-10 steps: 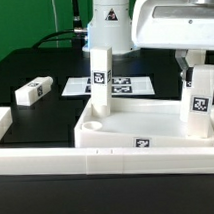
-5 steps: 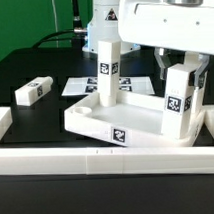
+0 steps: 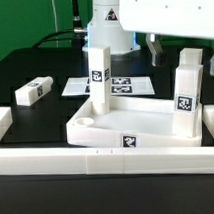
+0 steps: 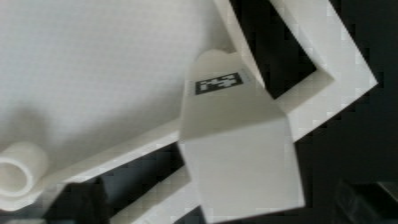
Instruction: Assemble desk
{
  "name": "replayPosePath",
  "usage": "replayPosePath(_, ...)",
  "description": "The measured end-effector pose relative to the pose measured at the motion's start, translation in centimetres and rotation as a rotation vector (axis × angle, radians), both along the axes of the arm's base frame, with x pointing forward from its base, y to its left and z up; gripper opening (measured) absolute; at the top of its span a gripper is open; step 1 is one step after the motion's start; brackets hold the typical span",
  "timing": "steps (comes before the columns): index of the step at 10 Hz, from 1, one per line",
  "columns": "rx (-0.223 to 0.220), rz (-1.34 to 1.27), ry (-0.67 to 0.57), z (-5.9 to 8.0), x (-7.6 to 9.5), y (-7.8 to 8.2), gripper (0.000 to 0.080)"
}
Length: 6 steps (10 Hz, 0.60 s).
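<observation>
Arm's up high, the white wrist housing (image 3: 177, 14) pokes in along the exterior view's top edge. Fingers are visible below it, jaws open.

hand: cut off by exterior view's top edge, fingers visible | marker board (image 3: 129, 85): partly hidden behind leg (image 3: 98, 83)

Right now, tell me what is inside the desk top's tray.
Three legs stand upright in the desk top: one leg at its far-left corner, two legs at the right. The floor between is bare. Their bases' seating is hidden.
</observation>
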<state>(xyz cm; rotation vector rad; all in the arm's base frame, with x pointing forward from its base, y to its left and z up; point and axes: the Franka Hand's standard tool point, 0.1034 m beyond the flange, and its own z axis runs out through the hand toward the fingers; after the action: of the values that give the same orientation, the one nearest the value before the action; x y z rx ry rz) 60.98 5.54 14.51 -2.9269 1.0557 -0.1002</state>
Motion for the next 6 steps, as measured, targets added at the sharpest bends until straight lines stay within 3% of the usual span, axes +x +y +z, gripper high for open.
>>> replayPosePath(1, 0.005, 0.044, -0.006, 1.1, -0.8, -1.7, 0.0643)
replayPosePath(3, -0.007, 0.098, -0.004, 1.6, -1.7, -6.9, 0.0649)
replayPosePath(4, -0.010, 0.089, -0.003, 1.5, -1.7, -7.4, 0.0649)
replayPosePath(6, -0.010, 0.099, -0.002, 1.5, -1.7, -6.8, 0.0649)
